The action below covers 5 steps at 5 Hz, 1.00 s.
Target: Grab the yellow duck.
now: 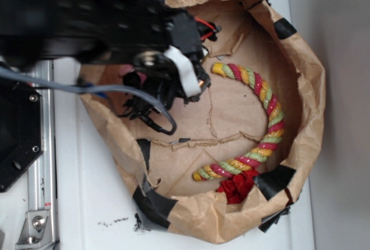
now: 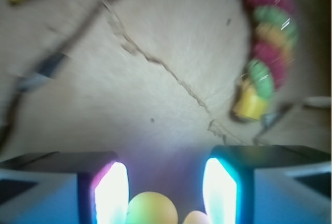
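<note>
Gripper (image 2: 165, 193) is spread with the yellow duck (image 2: 150, 208) sitting between its fingers near the paper basket's (image 1: 300, 76) left wall, but closing off-center could squirt that slick duck out.

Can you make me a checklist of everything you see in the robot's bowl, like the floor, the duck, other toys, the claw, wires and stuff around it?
Surface: torn brown paper basket patched with black tape, on a white table.
Job's things: yellow duck, a blurry yellow round shape between the fingers.
Clutter: striped rope toy; red cloth.
Grippers: gripper open around the duck, not closed.
Cables: grey cable along the arm.
Surroundings: metal rail at left.
</note>
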Each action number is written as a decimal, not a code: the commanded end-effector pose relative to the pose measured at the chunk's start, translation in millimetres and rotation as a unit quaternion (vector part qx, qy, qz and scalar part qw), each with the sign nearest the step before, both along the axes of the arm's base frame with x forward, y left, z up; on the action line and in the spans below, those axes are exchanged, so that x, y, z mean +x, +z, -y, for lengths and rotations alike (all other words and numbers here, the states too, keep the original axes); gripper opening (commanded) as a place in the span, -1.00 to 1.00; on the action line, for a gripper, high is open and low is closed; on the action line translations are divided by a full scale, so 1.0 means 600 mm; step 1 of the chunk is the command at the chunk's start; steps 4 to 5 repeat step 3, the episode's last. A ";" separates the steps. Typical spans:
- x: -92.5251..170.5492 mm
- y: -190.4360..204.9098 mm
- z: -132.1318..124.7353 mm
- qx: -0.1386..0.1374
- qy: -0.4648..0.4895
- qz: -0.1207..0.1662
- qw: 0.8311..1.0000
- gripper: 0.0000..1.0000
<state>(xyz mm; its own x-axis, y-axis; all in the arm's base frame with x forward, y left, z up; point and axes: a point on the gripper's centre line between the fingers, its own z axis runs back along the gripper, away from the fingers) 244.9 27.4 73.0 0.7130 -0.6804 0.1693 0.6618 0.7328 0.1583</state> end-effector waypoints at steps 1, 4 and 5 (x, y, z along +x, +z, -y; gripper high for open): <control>0.031 0.142 0.040 -0.038 0.043 0.040 0.998 -1.00; 0.073 0.112 0.043 0.007 0.066 0.033 0.997 -1.00; 0.073 0.112 0.043 0.007 0.066 0.033 0.997 -1.00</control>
